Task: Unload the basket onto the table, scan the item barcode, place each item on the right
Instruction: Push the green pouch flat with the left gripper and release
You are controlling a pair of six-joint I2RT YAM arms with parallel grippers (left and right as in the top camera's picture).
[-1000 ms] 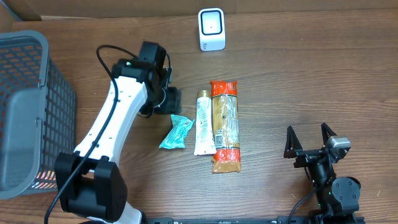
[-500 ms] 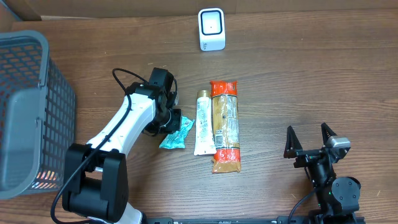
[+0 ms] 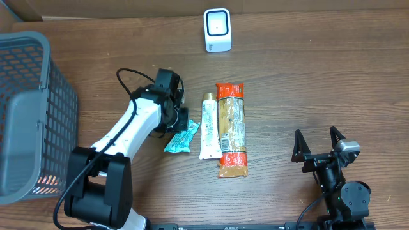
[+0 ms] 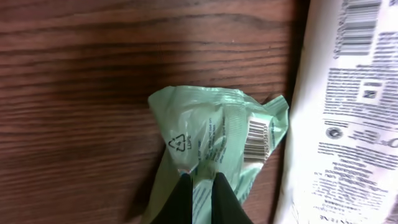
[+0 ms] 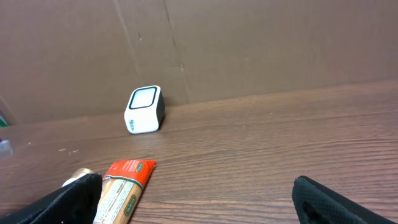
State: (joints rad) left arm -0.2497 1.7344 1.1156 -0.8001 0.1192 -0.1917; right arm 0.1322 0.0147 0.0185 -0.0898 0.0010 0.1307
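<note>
My left gripper (image 4: 200, 180) is shut and empty just over the green packet (image 4: 208, 127); I should grip it, lift cleanly, face its barcode (image 4: 256, 138) outward, then head for the scanner (image 3: 217, 30) at one o'clock.

overhead: even, diffuse room light. table (image 3: 307, 76) grain sharp edge to edge, shadows faint and soft-edged, no hard glare. small orange glow low in the basket (image 3: 48, 182).
left wrist: close and dimmer. green packet (image 4: 211, 137) in focus, print legible, slight sheen. dark shadow band beside the white tube (image 4: 348, 112). left gripper (image 4: 199, 180) jaws near black, soft.
right wrist: warm, slightly hazy. right gripper (image 5: 196, 183) dark and blurred at the lower corners.
</note>
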